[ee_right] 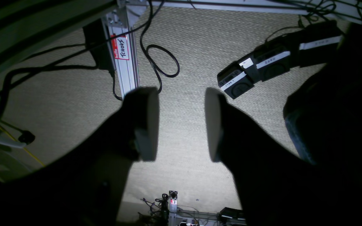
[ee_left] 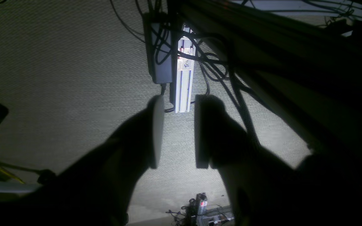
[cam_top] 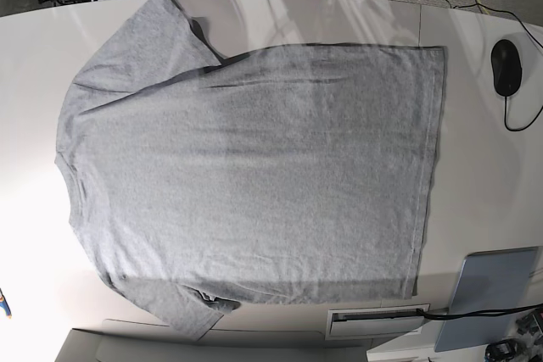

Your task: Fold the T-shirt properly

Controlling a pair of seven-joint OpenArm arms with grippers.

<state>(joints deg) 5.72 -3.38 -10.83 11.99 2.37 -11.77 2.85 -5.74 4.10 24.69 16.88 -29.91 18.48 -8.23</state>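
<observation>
Overhead and wrist views, ordered from largest element to smallest.

The desk — a pale, glossy surface — fills the base view. The T-shirt, heather-grey and plain on the side that faces up, lies flat and spread out on it, covering most of the middle. Its neck edge points toward the left of the view, its straight hem toward the right; one sleeve reaches the far edge of the desk, the other the near edge. Shallow creases run across the chest near the far sleeve.

Beside the hem, at the near right, a grey laptop rests on the desk, closed, with a cable leading from it. A black computer mouse sits at the far right, well apart from the shirt, its cord curling toward the edge.

The ends of both arms appear at the far edge of the base view. Each wrist camera looks down at woven carpet, frame rails and cables — not at the desk. The left hand has its two fingers spread with bare carpet between them, holding nothing. The right hand is likewise spread, wider, and empty.
</observation>
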